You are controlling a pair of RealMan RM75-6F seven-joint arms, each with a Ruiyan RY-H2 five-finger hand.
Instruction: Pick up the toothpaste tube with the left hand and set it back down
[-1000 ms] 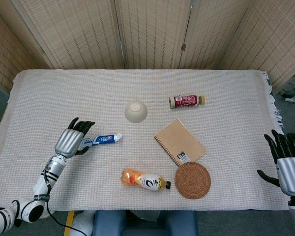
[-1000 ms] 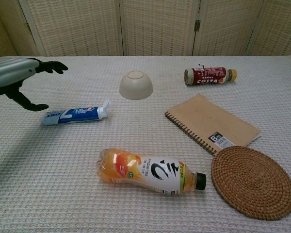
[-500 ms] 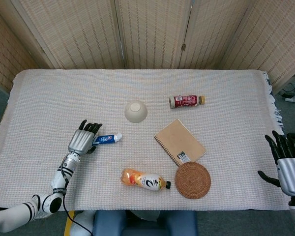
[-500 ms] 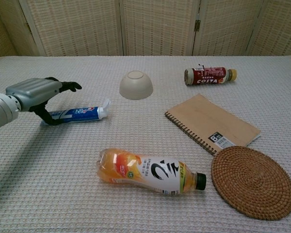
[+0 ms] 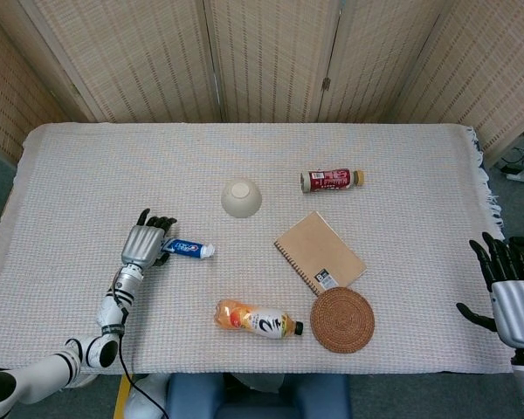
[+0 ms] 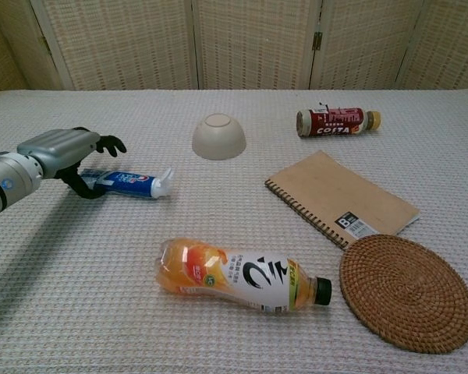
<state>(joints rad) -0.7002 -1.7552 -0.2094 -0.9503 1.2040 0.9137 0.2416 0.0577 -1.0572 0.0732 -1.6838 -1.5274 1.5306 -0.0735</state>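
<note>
Since the earlier frames the left hand [image 6: 62, 148] had come in over the flat end of the toothpaste tube [image 6: 132, 184], and the tube had swung so its cap pointed slightly down toward the near edge instead of up. The tube lay on the woven tablecloth [image 5: 96, 175], its flat end under the left hand's dark fingers [image 6: 109, 143], cap end sticking out to the hand's right. The thumb reached down at the tube's near side; whether the hand actually gripped the tube could not be told. In the head view the left hand [image 5: 143, 245] sat over the tube [image 5: 189, 250] the same way.

Beyond the hand and to its right, an upturned cream bowl [image 6: 218, 136] sat apart from the tube. Nearer than the hand, to its right, an orange drink bottle [image 6: 238, 277] lay on its side. Further right lay a spiral notebook [image 6: 339, 199], with a round woven coaster [image 6: 406, 291] just beside its near corner. A red Costa bottle [image 6: 335, 121] lay well beyond that.

The right hand [image 5: 511, 292] was far off at the table's right edge, released, fingers spread, holding nothing.
</note>
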